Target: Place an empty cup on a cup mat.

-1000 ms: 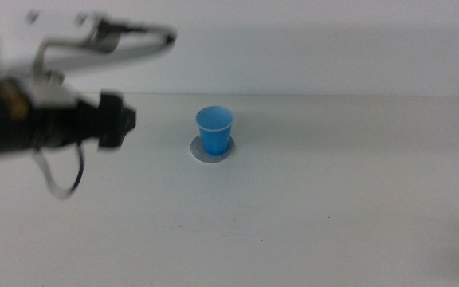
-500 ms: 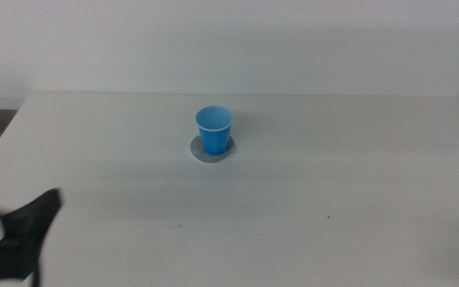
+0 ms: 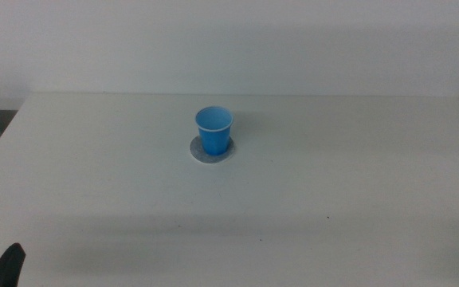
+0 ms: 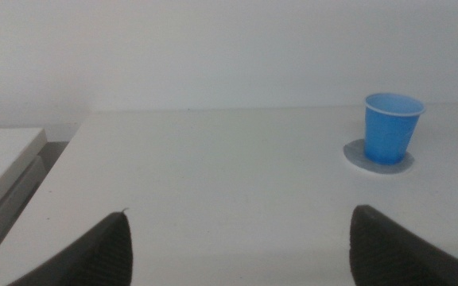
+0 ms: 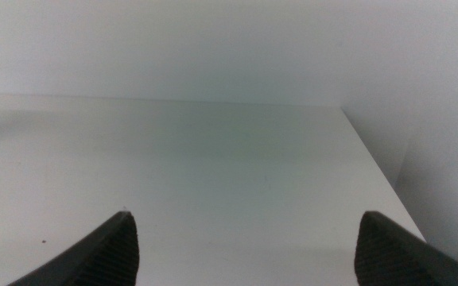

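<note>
The blue cup stands upright on the grey cup mat near the middle of the white table. It looks empty. Both also show in the left wrist view, the cup on the cup mat. My left gripper is open and empty, well above the table's front left, well short of the cup; one dark tip shows in the middle view. My right gripper is open and empty over the right part of the table. It is out of the middle view.
The white table ends at a pale wall behind. Its right edge and corner show in the right wrist view. A lower white surface lies beyond the table's left edge.
My left arm has drawn back from beside the cup to the front left corner and nearly left the middle view. The cup and mat have not moved.
</note>
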`<state>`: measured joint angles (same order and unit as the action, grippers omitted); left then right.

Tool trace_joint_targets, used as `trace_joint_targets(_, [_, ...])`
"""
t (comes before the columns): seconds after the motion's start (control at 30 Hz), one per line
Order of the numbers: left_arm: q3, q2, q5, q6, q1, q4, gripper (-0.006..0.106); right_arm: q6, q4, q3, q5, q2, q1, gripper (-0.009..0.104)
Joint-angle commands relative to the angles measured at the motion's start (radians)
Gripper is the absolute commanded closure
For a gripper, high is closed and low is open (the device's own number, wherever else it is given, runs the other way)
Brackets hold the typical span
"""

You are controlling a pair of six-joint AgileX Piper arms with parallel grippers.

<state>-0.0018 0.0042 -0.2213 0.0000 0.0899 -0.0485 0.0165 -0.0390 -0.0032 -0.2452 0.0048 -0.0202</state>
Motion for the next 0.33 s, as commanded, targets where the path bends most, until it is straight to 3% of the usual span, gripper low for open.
trace_joint_targets(0.0, [0.002, -0.004, 0.014, 0.000, -0.003, 0.008, 0.007, 0.004, -0.007, 0.003, 0.007, -0.005, 0.002, 0.002])
trace_joint_targets(0.3, [0.002, -0.004, 0.039, 0.000, -0.003, 0.008, 0.007, 0.004, -0.007, 0.003, 0.007, -0.005, 0.002, 0.002])
